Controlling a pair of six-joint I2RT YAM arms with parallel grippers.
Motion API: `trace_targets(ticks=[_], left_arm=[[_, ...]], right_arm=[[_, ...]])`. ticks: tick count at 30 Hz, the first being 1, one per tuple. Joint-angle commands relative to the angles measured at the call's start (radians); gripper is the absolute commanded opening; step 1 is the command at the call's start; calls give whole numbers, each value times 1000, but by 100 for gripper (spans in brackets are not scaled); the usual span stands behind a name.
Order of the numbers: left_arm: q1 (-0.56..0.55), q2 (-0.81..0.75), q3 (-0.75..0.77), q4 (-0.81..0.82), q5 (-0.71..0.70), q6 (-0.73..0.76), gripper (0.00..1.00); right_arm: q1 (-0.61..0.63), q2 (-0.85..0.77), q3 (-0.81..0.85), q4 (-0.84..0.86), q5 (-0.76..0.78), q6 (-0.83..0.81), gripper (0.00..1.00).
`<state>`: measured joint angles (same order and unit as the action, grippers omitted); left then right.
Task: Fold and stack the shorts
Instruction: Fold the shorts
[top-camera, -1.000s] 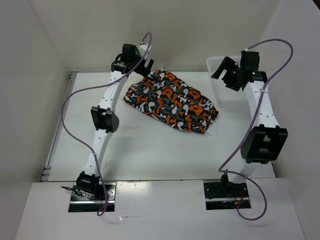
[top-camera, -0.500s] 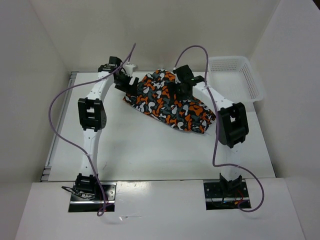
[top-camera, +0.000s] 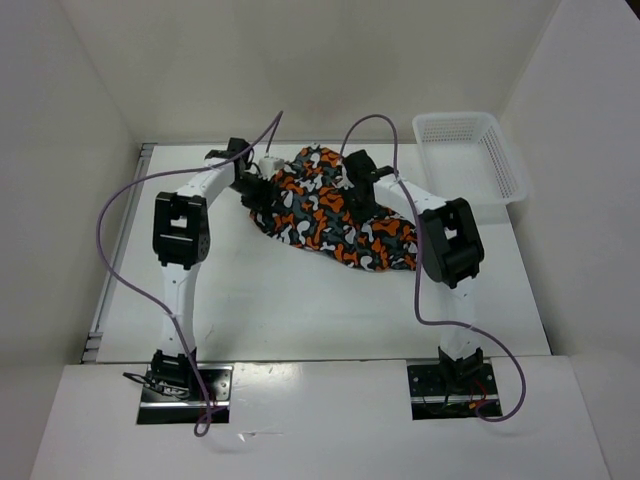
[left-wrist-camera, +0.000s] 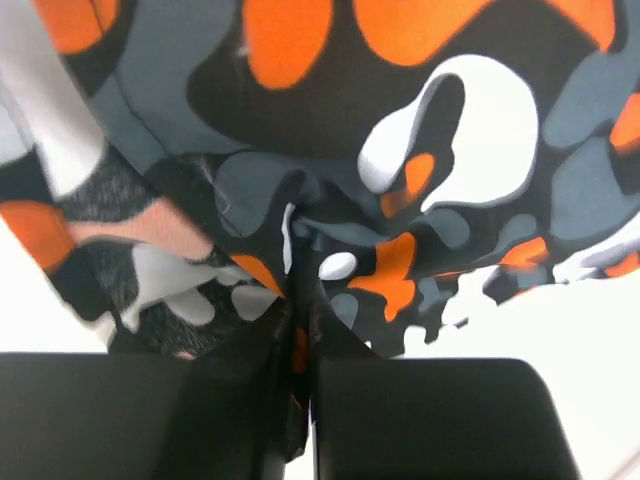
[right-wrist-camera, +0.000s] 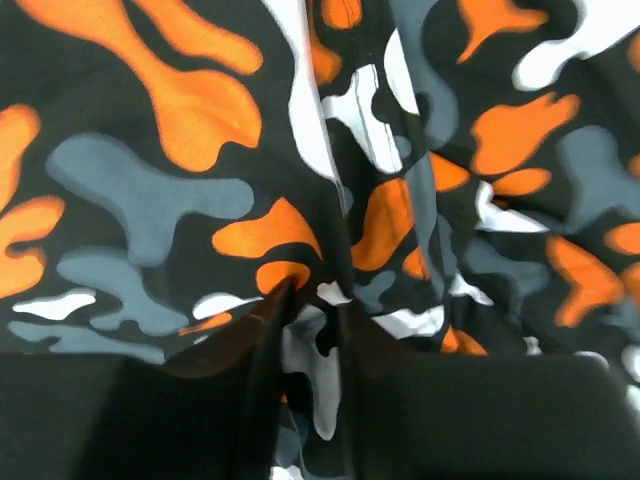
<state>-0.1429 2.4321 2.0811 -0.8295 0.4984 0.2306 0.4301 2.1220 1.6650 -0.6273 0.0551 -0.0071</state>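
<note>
The shorts (top-camera: 335, 215), printed in orange, white, black and grey-teal blotches, lie bunched across the middle of the white table. My left gripper (top-camera: 262, 183) is at their far-left edge, and the left wrist view shows it (left-wrist-camera: 300, 335) shut on a pinched fold of the shorts (left-wrist-camera: 400, 150). My right gripper (top-camera: 352, 190) sits on the cloth's far middle. Seen from the right wrist, its jaws (right-wrist-camera: 310, 330) are pressed together on a ridge of the shorts (right-wrist-camera: 180, 150).
A white plastic lattice basket (top-camera: 470, 150) stands at the far right of the table (top-camera: 300, 300). White walls close in the back and both sides. Purple cables arch over both arms.
Both arms came down onto the shorts. The right arm swung in from the basket to the cloth. Both grippers closed on folds, and the cloth's far edge has bunched.
</note>
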Motion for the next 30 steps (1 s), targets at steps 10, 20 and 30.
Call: trace_targets(ticks=[10,20,30], left_arm=[[32,-430,-671,-59,40,45,3],[94,-766,-759,-88,-46,96,80],[105,-443,-376,25,51,73,100]], right_arm=[[99,-157,-218,-49,-357,-57,15],[93,-339,-39,-69,-192,-99,99],[-201,-382,-189,-224,-222,-340,99]])
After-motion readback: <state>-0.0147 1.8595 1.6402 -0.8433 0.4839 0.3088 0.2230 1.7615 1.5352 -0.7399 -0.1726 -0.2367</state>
